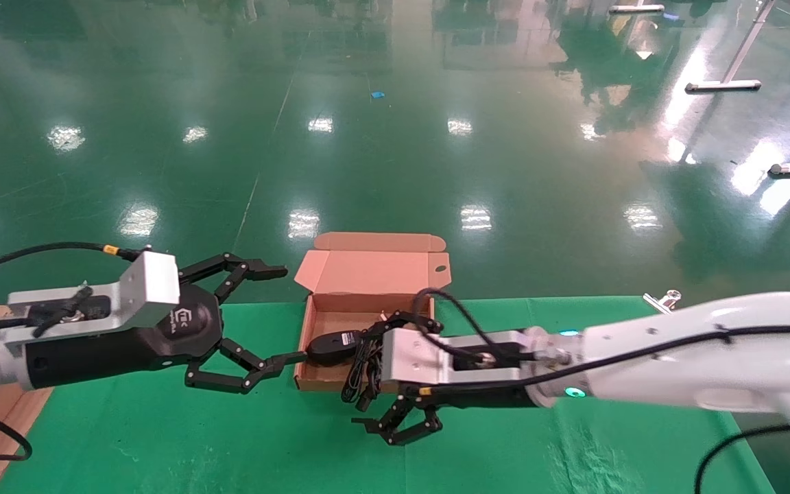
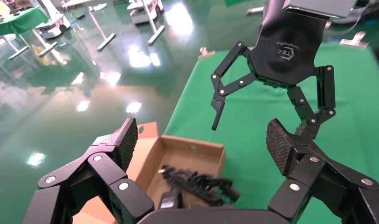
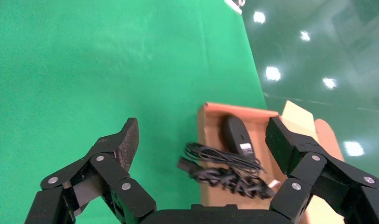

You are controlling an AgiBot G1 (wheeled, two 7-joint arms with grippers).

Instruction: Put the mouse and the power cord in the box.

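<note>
Right gripper (image 1: pixel 402 370) above box (image 1: pixel 376 274)

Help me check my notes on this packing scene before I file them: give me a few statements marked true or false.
1. The box lid is open. True.
2. The mouse is clamped in the left hand. False: it lies in the box, and that hand is open and empty.
3. The power cord hangs partly over the box's edge. True.
4. The right hand is shut. False: it is open.
</note>
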